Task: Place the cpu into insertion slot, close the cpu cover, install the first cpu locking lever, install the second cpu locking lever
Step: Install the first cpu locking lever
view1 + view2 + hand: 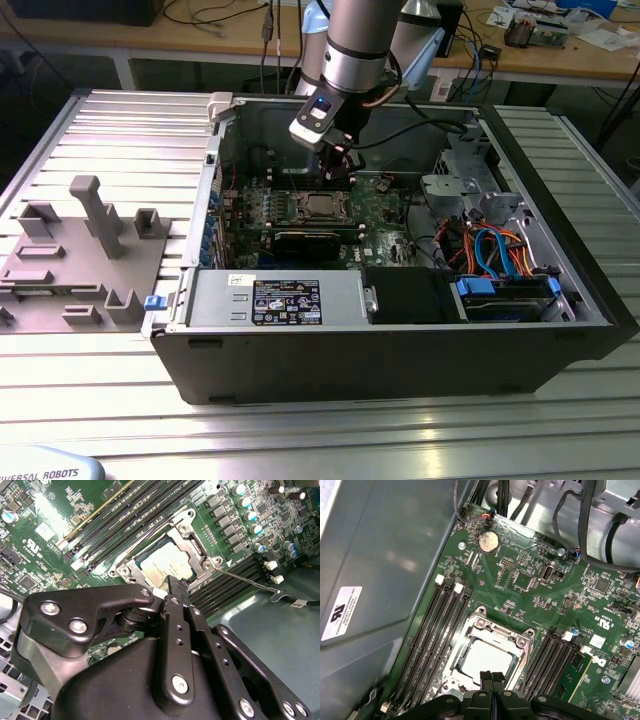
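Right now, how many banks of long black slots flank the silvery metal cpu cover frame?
2. One bank of long black slots lies along one side of the silvery metal cpu cover frame, the second bank along the opposite side. The black gripper hides some ends.

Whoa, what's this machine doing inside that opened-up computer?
A silver robot arm holds its black gripper, fingers together, inside the open black computer case, just above the processor socket on the green motherboard. The small silvery-grey square cpu already sits in the socket, and the thin silvery metal cpu cover appears to lie flat around it.
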Available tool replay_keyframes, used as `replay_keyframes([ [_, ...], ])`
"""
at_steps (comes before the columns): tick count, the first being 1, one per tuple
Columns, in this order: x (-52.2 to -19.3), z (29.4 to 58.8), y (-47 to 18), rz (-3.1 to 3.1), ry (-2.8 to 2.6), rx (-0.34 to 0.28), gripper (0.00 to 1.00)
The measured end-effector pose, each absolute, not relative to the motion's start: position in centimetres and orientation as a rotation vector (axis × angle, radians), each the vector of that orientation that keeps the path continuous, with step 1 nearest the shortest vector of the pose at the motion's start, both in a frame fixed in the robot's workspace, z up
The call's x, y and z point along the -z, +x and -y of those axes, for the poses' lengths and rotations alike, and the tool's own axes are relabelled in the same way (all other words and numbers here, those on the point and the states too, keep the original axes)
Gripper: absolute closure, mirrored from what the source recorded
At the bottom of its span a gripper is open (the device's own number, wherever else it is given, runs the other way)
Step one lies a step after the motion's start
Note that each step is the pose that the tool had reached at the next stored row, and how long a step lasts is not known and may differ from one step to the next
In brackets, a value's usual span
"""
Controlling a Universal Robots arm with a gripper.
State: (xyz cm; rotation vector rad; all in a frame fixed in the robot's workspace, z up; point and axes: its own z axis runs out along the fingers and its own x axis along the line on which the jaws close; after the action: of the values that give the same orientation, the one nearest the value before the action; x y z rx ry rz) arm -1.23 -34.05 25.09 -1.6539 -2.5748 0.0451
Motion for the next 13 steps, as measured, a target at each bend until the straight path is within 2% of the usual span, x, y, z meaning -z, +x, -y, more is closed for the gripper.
replay_keyframes([
  [13,-25.09,34.05,-1.23,2.589,-1.631,-0.046,0.89],
])
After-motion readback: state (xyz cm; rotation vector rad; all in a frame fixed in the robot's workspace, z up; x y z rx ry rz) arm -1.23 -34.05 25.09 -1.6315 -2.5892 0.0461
